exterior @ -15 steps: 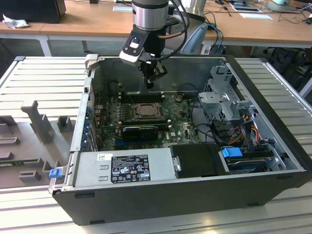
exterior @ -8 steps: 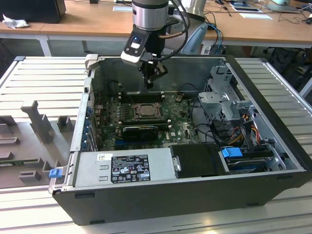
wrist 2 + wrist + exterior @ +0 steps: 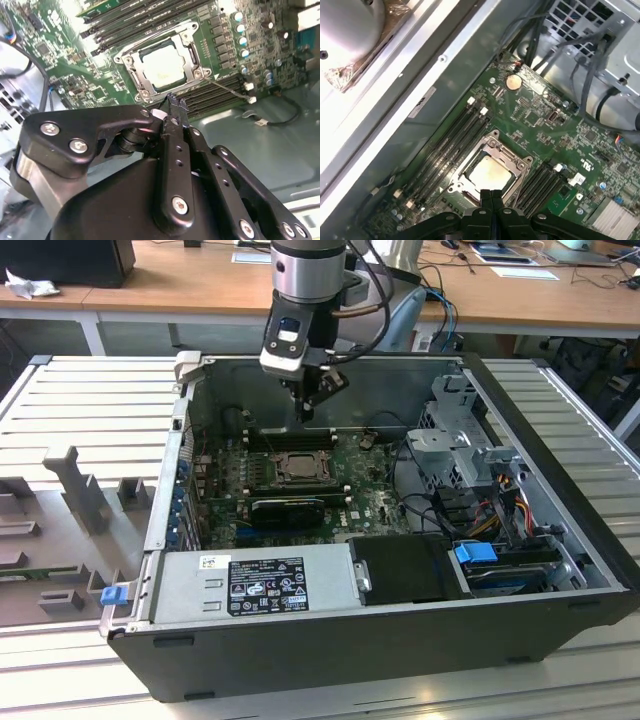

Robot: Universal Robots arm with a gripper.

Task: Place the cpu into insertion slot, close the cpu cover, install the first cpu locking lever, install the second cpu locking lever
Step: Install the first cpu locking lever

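Observation:
My gripper hangs shut and holds nothing, a little above the motherboard inside the open computer case. The cpu lies flat in the insertion slot, its pale metal top showing. The cpu cover is down around it as a metal frame. In both wrist views my fingertips are pressed together just short of the socket's near edge. A thin metal locking lever juts out from one socket corner. In the exterior view the cpu sits below the gripper.
Black memory slots flank the socket. A long black ribbed card lies in front of it. The drive cage with cables is on the exterior view's right, the power supply is in front, and the case walls enclose everything.

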